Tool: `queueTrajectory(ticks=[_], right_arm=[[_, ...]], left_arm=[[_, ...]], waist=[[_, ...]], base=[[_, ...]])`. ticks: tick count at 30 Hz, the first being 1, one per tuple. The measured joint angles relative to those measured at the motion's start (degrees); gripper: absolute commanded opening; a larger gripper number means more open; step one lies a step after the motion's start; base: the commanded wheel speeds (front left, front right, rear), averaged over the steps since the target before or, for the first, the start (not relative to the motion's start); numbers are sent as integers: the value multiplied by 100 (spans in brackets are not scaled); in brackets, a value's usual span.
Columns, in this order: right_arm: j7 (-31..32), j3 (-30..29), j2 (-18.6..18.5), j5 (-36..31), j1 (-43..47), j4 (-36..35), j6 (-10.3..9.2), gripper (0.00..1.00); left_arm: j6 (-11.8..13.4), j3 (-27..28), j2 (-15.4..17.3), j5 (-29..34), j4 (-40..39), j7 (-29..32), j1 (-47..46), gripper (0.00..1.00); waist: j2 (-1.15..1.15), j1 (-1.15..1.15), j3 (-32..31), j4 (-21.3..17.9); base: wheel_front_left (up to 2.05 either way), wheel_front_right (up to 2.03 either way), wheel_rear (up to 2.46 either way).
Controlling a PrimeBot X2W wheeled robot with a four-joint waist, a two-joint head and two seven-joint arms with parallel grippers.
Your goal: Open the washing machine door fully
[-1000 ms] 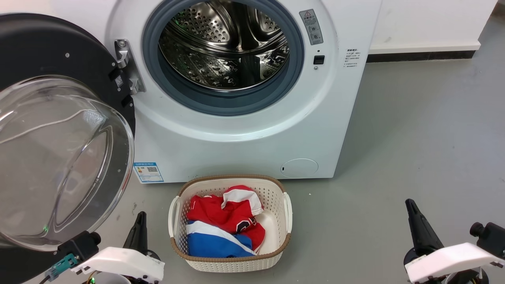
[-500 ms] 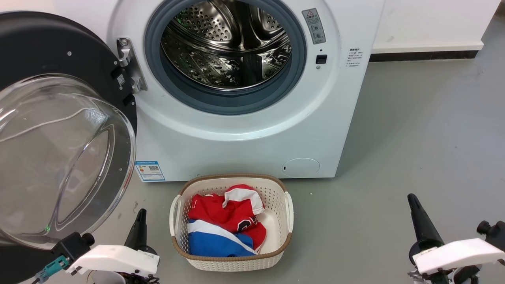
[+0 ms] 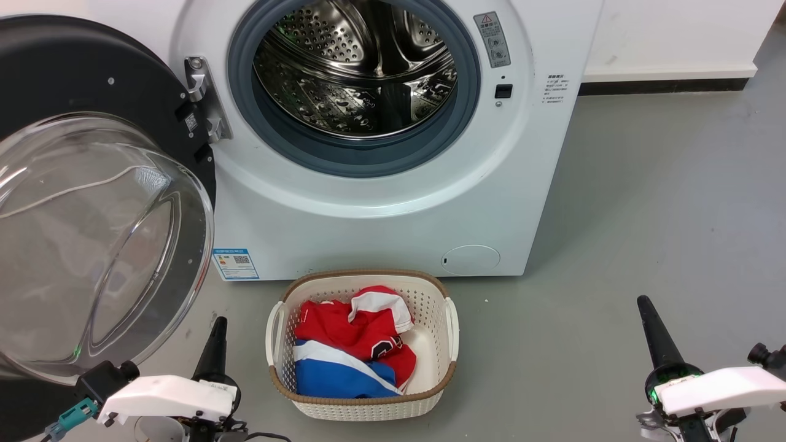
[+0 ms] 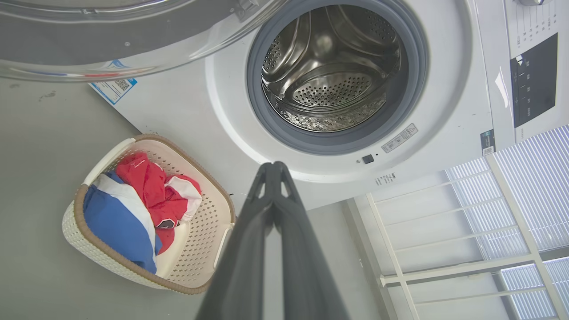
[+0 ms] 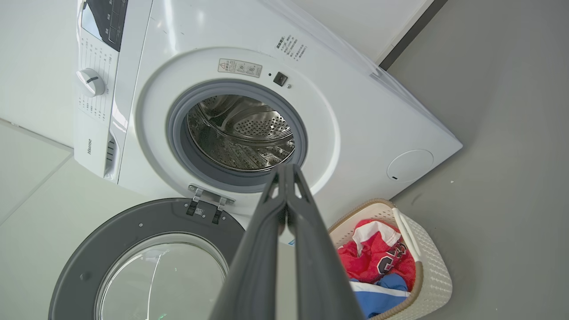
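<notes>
the left gripper (image 3: 218, 325) sits low at the left of the head view, its two dark fingers pressed tip to tip and holding nothing. the right gripper (image 3: 643, 302) is low at the right over the grey floor (image 3: 645, 202), likewise closed and empty, well apart from the washer (image 3: 381, 215). the washing machine door (image 3: 92, 233) is swung out on its metal hinge (image 3: 206, 98) to the left of the opening, and its clear glass bowl bulges toward the camera just above the left gripper. the steel drum (image 3: 356, 73) lies open inside the grey rubber ring (image 3: 368, 162). a white basket (image 3: 362, 275) with a brown rim stands on the floor just in front of the washer, between the two grippers, with red, white and blue clothes (image 3: 344, 331) in it. a small round flap (image 3: 470, 259) sits low on the washer's front. a blue label (image 3: 236, 264) with a qr code is at the washer's lower left corner and a grey warning sticker (image 3: 495, 40) is by the opening; their print is too small to read. the right wrist view shows "hisense" (image 5: 89, 146) on the control panel near a round knob (image 5: 91, 82).
</notes>
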Motion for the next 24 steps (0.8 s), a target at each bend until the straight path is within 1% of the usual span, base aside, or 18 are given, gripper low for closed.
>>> queueTrajectory(ticks=[24], right_arm=[[137, -89, -1, 1378, -195, 190, 0, 0]], left_arm=[[-189, 258, -151, -1227, -36, 330, -90, 0]], waist=[[0, 0, 28, 55]], base=[[0, 0, 0]])
